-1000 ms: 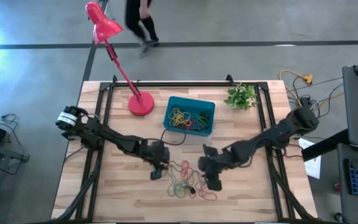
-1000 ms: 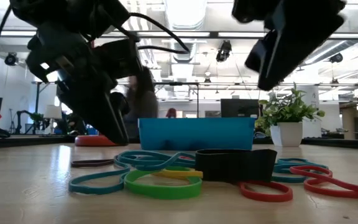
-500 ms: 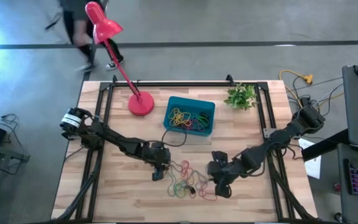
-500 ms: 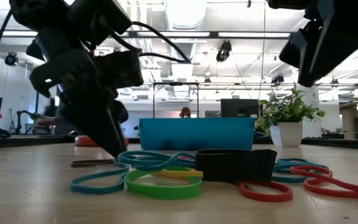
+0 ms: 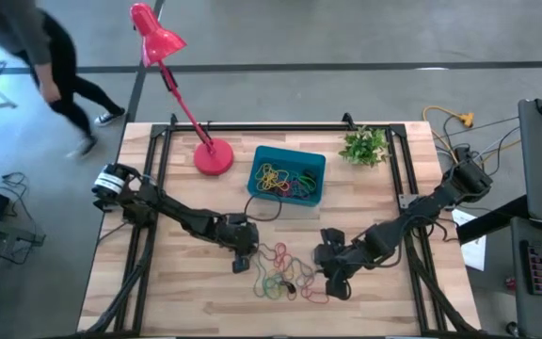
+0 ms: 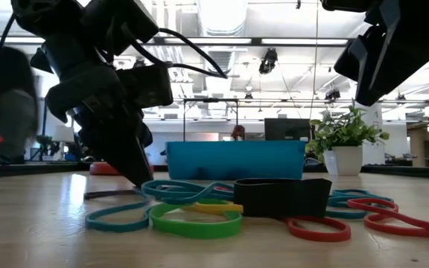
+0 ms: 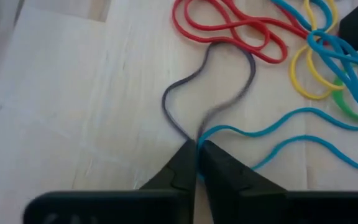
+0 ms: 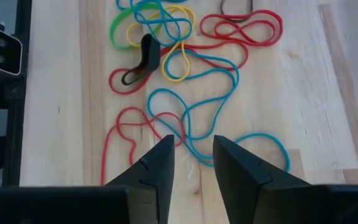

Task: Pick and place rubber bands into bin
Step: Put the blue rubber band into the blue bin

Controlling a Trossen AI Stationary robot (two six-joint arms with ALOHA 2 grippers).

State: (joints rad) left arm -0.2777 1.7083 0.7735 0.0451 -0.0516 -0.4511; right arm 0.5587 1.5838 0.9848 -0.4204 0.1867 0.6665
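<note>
Left gripper pinched shut on a grey band at the edge of the bands near the bin. Right gripper spread above the pile. Risk: teal band touches the tips, may drag along on lift

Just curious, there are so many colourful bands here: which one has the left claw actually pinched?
The thin dark grey-brown band. Its loop runs right into the closed left claw, at the pile's edge; a teal band passes beside the tips.
</note>
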